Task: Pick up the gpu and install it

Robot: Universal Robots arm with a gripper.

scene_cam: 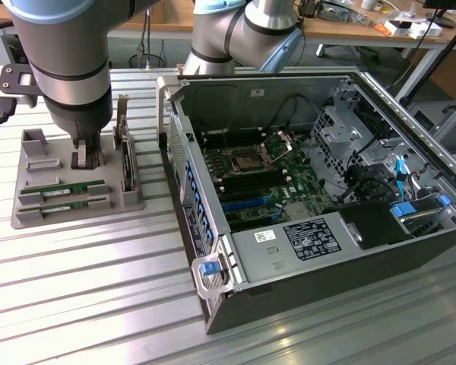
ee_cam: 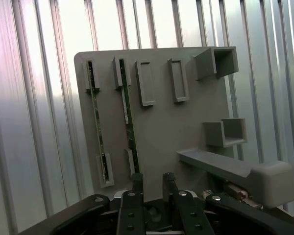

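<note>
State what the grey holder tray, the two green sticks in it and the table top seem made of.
Grey holder tray: likely matte plastic, perhaps printed; uniform dull grey, no shine.
Two green sticks: circuit board, green laminate with dark chips.
Table top: ribbed bare metal, probably aluminium; bright streaky reflections.

We see soft, even light in the exterior view; in the wrist view strong glare whitens the ribbed counter [ee_cam: 34, 98]
</note>
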